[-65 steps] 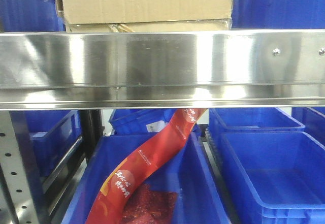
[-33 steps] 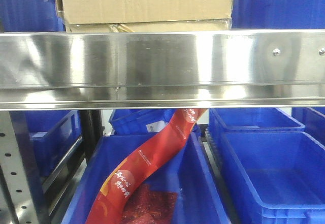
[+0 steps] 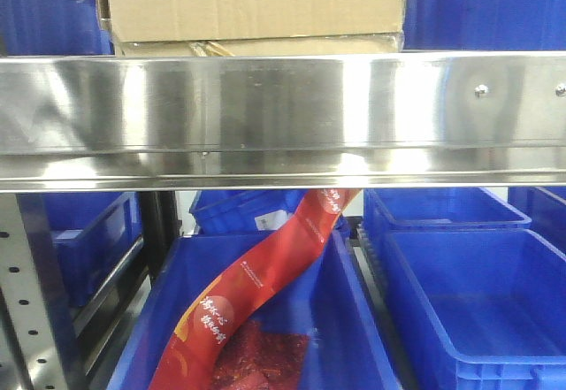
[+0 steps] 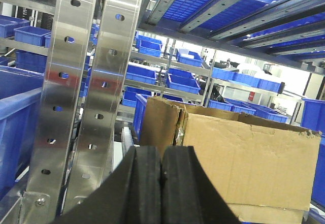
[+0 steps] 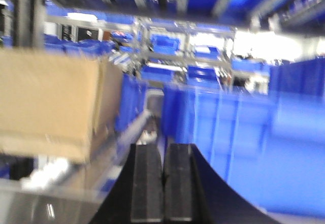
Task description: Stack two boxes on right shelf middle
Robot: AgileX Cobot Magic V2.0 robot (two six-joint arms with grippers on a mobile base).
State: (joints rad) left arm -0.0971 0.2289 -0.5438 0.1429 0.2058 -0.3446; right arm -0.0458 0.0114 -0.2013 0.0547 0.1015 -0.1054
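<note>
A tan cardboard box (image 3: pixel 252 1) stands on the shelf, behind its shiny steel front lip (image 3: pixel 283 116). Under the box a thin tan cardboard strip (image 3: pixel 301 47) shows above the lip; most of it is hidden. In the left wrist view the dented box (image 4: pixel 244 163) is just ahead and right of my left gripper (image 4: pixel 161 176), which is shut and empty, close to the box's left corner. The right wrist view is blurred. There the box (image 5: pixel 51 107) sits to the left of my right gripper (image 5: pixel 163 178), also shut and empty. Neither gripper appears in the front view.
Grey perforated uprights (image 4: pixel 76 82) stand left of the left gripper. Blue bins (image 5: pixel 254 148) crowd the shelf right of the right gripper, and another bin (image 3: pixel 482 5) flanks the box. Below the shelf are more blue bins (image 3: pixel 478 310), one holding a red banner (image 3: pixel 256 293).
</note>
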